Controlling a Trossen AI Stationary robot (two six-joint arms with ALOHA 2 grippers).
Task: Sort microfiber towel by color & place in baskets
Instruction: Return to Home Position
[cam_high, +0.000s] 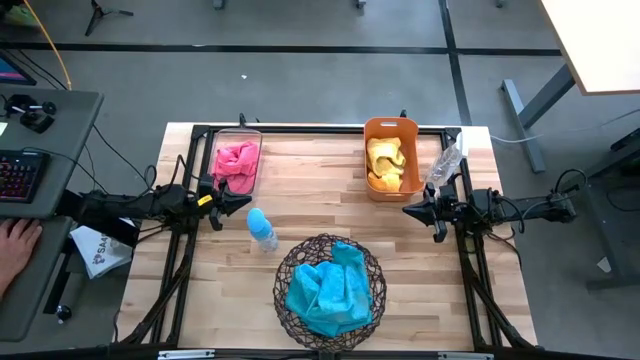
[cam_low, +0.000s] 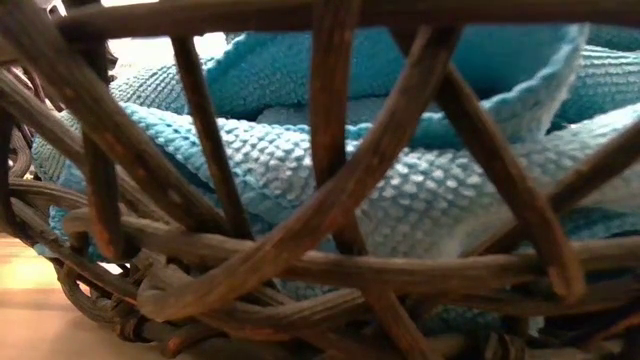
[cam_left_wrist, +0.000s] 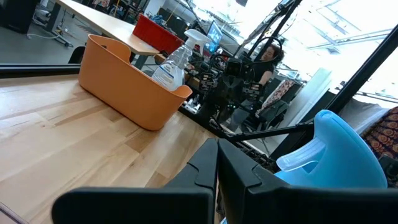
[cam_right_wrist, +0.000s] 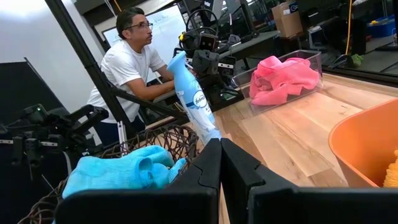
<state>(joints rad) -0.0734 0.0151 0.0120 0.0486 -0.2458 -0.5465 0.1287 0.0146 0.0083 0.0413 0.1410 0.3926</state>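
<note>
Teal-blue towels (cam_high: 327, 285) lie heaped in the round dark-brown wire basket (cam_high: 372, 262) near the table's near edge; the low view shows the teal-blue towels (cam_low: 400, 190) through the basket's wires (cam_low: 330, 110). Pink towels (cam_high: 236, 163) fill the clear tub (cam_high: 238, 135) at the far left. Yellow towels (cam_high: 388, 165) sit in the orange bin (cam_high: 390, 126) at the far right. My left gripper (cam_high: 244, 202) rests shut at the table's left side, empty. My right gripper (cam_high: 407, 210) rests shut at the right side, empty.
A small light-blue bottle (cam_high: 261, 229) stands between my left gripper and the wire basket. A clear spray bottle (cam_high: 446, 160) lies beside the orange bin. A person (cam_right_wrist: 134, 62) sits beyond the table's left side, one hand (cam_high: 14, 240) at a desk.
</note>
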